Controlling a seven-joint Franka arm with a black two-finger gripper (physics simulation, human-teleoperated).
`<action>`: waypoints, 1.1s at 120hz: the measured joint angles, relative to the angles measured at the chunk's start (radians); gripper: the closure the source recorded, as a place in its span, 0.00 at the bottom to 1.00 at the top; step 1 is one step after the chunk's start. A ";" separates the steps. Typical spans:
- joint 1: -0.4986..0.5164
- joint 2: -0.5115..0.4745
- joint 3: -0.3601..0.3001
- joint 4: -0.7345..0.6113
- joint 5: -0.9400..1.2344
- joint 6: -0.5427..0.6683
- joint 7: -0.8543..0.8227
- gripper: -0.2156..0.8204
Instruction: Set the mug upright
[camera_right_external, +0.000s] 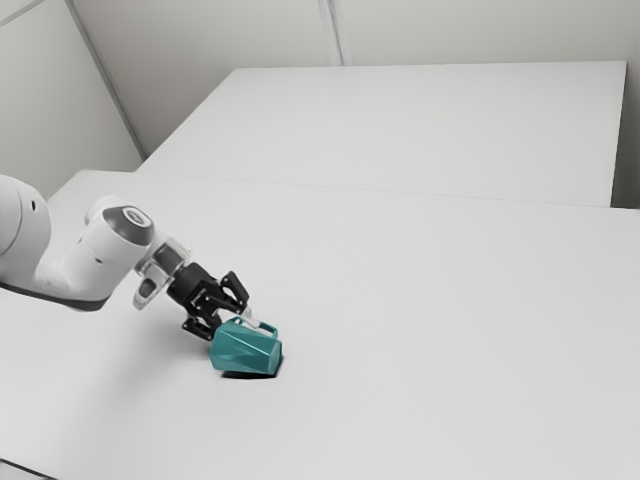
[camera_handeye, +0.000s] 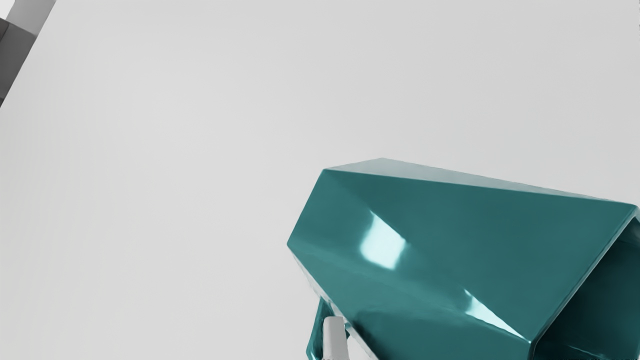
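Teal mug (camera_right_external: 240, 352) lay on its side on the white table (camera_right_external: 400, 290), not upright; its closed base pointed toward the exterior view's right, its open mouth (camera_handeye: 595, 300) the other way. Handle (camera_handeye: 314, 336) stuck out from the mug's side, on the gripper's side of it. Black gripper (camera_right_external: 230, 324) was right at the mug, angled down to it, fingers spread well apart — open, not clamped on anything; one pale fingertip (camera_handeye: 334, 340) sat at the gap between handle and mug body; whether it touched either, could not tell; the other finger's tip was hidden by the mug. White arm (camera_right_external: 100, 250) came in from the exterior view's left of the mug; a raised white surface (camera_right_external: 430, 130) stood well behind the mug, beyond the table — dark shadow just under the mug.
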 joint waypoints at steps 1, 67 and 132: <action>-0.001 0.000 0.000 0.000 0.001 0.001 0.000 0.68; -0.040 -0.115 -0.069 0.011 0.064 0.041 0.000 0.94; -0.188 -0.236 -0.105 -0.004 0.614 0.283 0.001 0.96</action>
